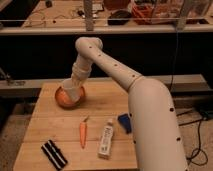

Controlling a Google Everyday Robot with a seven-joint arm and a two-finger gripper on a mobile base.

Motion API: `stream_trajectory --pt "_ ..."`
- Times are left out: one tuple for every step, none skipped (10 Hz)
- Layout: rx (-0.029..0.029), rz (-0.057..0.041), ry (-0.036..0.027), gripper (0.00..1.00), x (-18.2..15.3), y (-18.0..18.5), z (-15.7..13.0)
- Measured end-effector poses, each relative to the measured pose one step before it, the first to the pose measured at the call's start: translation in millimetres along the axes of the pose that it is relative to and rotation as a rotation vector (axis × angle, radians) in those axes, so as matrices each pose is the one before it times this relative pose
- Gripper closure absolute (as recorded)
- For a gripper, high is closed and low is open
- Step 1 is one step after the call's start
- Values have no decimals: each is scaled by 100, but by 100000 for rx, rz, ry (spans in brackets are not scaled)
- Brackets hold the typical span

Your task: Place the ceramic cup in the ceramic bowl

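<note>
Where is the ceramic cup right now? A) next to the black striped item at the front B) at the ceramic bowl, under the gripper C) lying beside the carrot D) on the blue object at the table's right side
B: the ceramic cup sits at the ceramic bowl, directly below the gripper, far from the carrot.

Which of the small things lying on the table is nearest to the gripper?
The carrot: it lies closest below the ceramic bowl, where the gripper holds the ceramic cup.

A carrot, a white printed tube, a blue block, a black-striped bar — all on the wooden table.
</note>
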Motion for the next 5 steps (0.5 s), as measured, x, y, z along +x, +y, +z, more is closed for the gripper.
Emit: stream_trajectory --pt "-275 -303 -128 100 -10 -56 499" --pt "-117 -415 -98 100 -99 -112 240" --pt "-134 -375 -100 100 -37 -89 151" --pt "-187 -370 -143 100 10 -74 211" --pt "-8 -79 67 100 116 2 8"
